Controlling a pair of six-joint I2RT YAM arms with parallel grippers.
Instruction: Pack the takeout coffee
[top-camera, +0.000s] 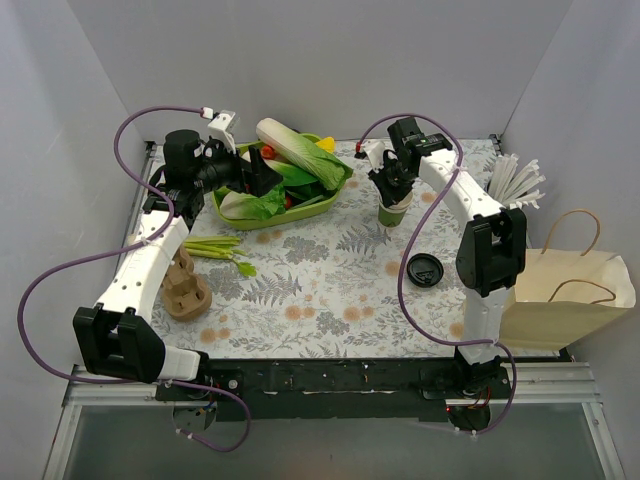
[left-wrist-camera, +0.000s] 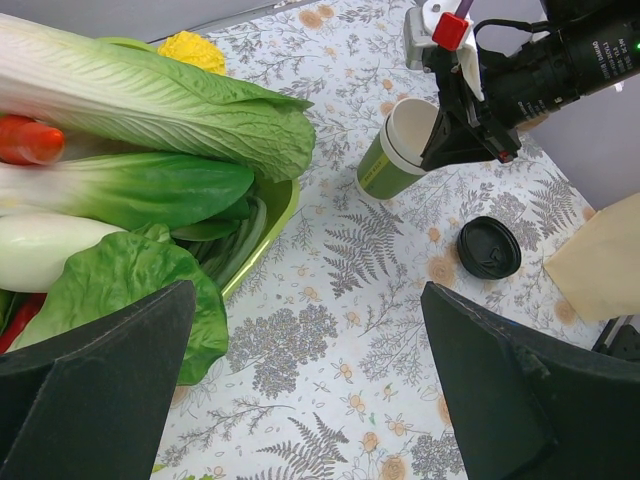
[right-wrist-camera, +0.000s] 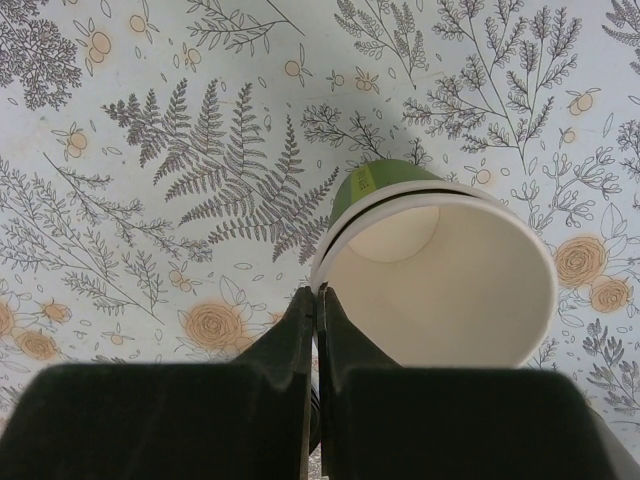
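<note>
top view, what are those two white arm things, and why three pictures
Those are two robot arms bolted to the table's near edge. The top picture looks down from above and behind them; the other two come from cameras on each wrist. The right pincer is shut on the rim of an open green cup. The left pincer is open, by a tray of vegetables. A black lid lies on the cloth, and a paper bag stands at the right.
</note>
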